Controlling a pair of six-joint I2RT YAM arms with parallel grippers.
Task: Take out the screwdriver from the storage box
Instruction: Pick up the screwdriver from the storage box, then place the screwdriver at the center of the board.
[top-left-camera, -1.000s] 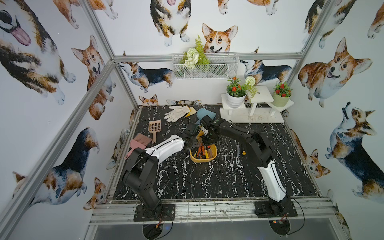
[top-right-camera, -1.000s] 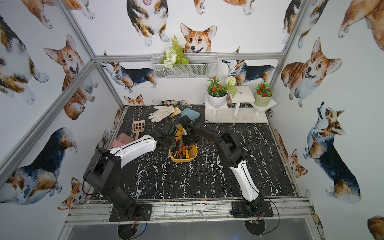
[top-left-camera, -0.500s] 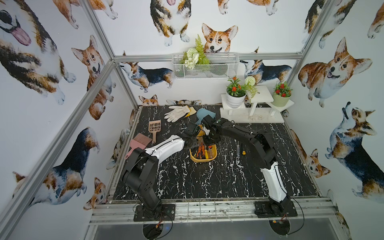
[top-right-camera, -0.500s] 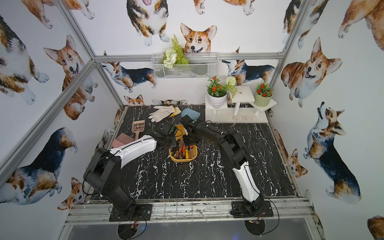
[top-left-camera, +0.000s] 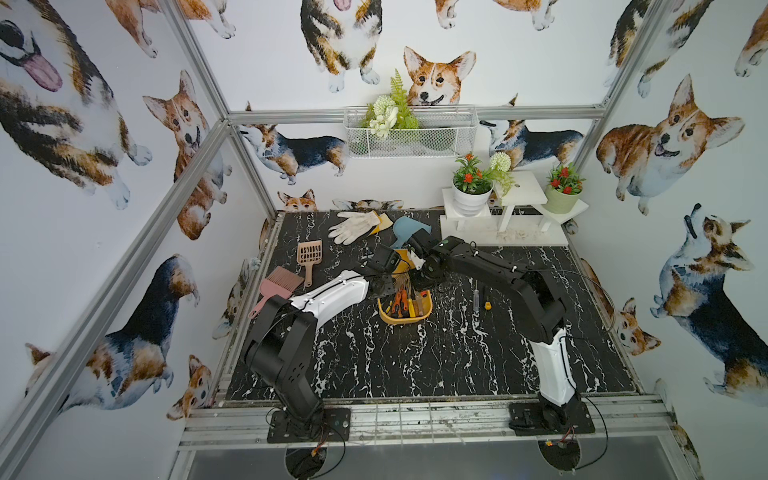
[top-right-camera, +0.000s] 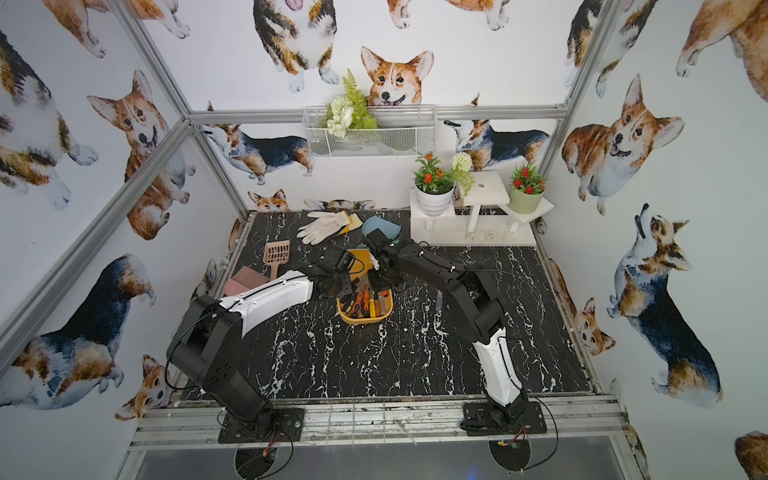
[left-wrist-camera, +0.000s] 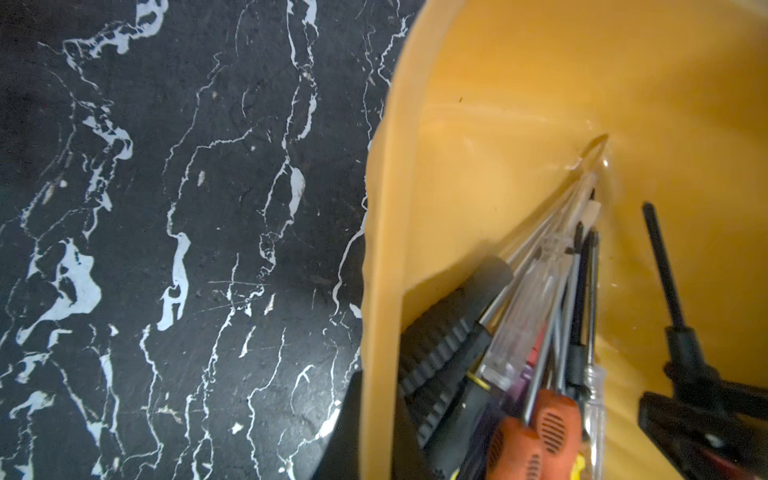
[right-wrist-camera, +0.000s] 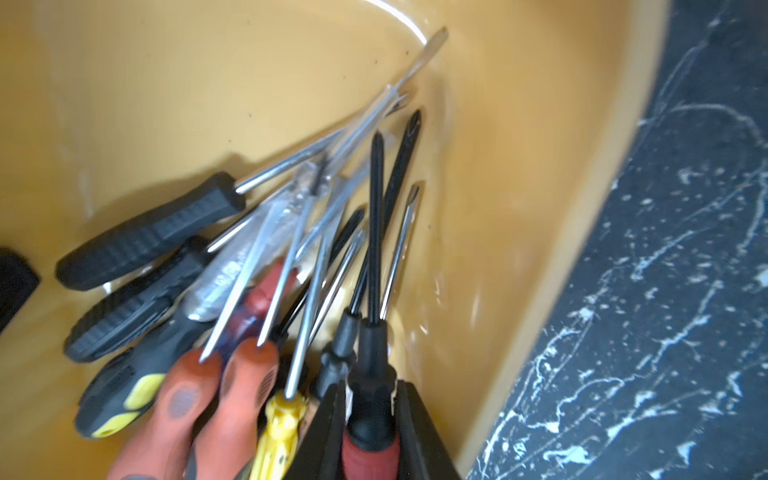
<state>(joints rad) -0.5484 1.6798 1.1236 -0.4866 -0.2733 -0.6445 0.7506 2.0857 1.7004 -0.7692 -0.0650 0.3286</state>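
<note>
The storage box (top-left-camera: 425, 316) is set near the middle of the counter (top-left-camera: 415, 374), somewhat closer to the far edge than to the near one. The wall facing the counter's left edge is pinched by the left claw (left-wrist-camera: 374, 440). Its jaws are closed over the rim, with one finger outside the wall and one inside.

The right claw (right-wrist-camera: 371, 390) is clamped on the screwdriver (right-wrist-camera: 375, 249), which has a red-and-black handle and a black shaft. The handle is gripped between both fingers, and the shaft is pointed along the box towards a curved end wall. The tool is held within the box's outline, over a fanned heap of other screwdrivers (right-wrist-camera: 232, 291) gathered against one wall. A bare patch of yellow floor is shown beyond their tips.

A broad band of open counter is left between the box and the near edge. Towards the right edge, a clear-handled screwdriver (top-left-camera: 476, 296) is laid near the box but apart from it. Towards the left edge, a pink comb (top-left-camera: 276, 286) and a slotted scoop (top-left-camera: 309, 253) are found. Along the far edge, gloves (top-left-camera: 355, 226) and a blue scoop (top-left-camera: 405, 230) are placed, and the far right corner is taken up by a white plant stand (top-left-camera: 505, 232).
</note>
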